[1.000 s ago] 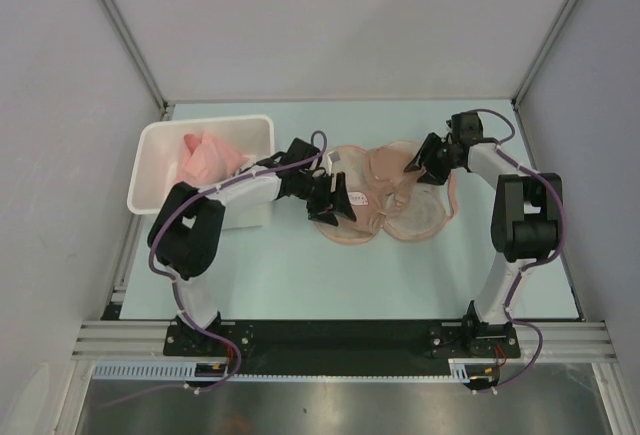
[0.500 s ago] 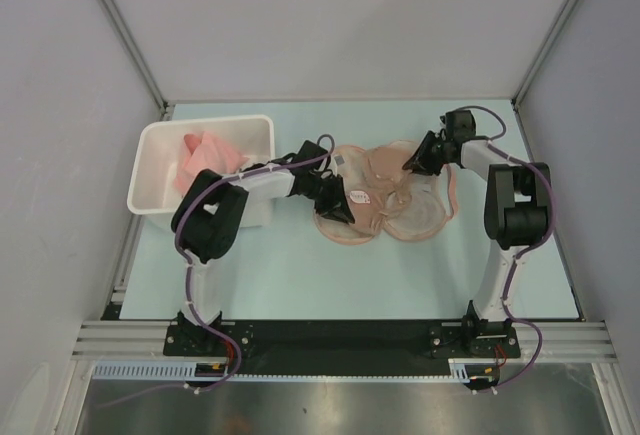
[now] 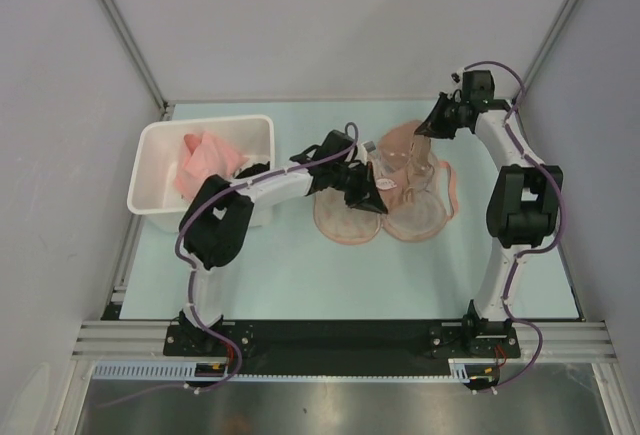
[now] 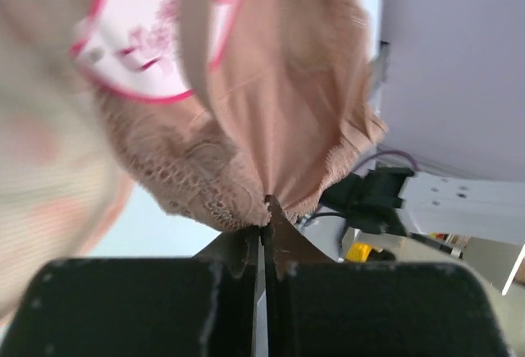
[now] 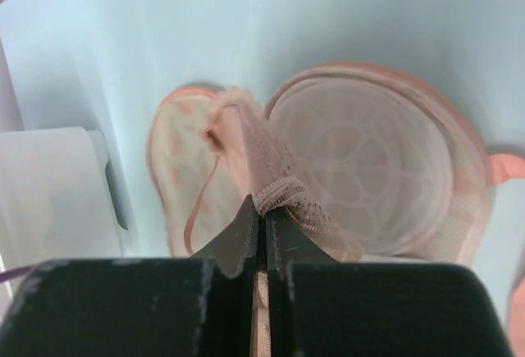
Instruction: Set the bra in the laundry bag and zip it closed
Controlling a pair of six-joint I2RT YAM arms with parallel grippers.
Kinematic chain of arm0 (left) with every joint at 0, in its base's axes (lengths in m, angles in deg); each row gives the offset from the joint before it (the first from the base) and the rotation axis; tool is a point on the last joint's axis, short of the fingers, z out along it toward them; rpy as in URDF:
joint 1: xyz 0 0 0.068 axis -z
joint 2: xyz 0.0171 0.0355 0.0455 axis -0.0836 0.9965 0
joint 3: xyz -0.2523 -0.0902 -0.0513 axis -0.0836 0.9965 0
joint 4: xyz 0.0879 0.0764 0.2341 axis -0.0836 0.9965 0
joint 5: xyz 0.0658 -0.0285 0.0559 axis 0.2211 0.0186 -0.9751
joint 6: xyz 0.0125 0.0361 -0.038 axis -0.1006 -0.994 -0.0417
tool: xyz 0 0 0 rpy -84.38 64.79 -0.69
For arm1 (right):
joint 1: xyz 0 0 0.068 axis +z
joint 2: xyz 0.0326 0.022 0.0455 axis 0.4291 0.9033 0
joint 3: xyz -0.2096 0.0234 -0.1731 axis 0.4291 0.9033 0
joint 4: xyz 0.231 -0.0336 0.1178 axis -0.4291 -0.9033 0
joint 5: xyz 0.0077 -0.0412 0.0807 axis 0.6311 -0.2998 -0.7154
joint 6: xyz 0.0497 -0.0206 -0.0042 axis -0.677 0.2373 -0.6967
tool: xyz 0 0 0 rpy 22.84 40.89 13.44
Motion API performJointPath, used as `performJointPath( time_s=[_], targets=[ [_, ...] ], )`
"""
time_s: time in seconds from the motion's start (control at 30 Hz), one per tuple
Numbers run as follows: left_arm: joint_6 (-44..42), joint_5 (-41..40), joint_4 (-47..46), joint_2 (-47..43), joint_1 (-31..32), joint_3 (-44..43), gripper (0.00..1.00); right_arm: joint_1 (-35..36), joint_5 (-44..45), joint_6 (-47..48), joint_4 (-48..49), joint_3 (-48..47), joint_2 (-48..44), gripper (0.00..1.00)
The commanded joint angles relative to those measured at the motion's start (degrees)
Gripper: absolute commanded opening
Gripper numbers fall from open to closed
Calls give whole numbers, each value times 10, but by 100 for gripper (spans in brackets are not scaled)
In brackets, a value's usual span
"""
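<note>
The beige lace bra point(image 3: 400, 153) hangs stretched between my two grippers, lifted off the table. My left gripper point(image 3: 366, 188) is shut on its left lace edge point(image 4: 246, 168), with a small pale tag point(image 3: 384, 184) dangling beside it. My right gripper point(image 3: 426, 127) is shut on the bra's lace band point(image 5: 283, 193) at the back right. Below them the laundry bag point(image 3: 345, 220) lies open on the table, its two round lobes side by side. In the right wrist view its white-lined lobe point(image 5: 369, 160) shows under the hanging bra.
A white plastic bin point(image 3: 200, 122) holding a pink cloth point(image 3: 205, 155) stands at the left, close to my left arm. An orange-pink strip point(image 3: 455, 190) curves along the bag's right side. Grey walls close in the back and sides.
Both grippers have shut on the bra. The right gripper rose toward the back right, the left moved right, and the bra came up off the open bag.
</note>
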Motion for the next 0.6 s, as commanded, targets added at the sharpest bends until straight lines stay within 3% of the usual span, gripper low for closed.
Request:
performJointPath(
  time_s=[0.0,0.2,0.57],
  targets=[
    [40,26,-30,-10,44,-65,0,-20,-20,73,-83,-22,-22,0],
    [54,4,-35,39,68,-79,0,-30,-72,122,-69,11,-13,0],
    [55,-22,-25,121,71,-133,0,-30,-110,137,-85,-37,92,0]
  ],
)
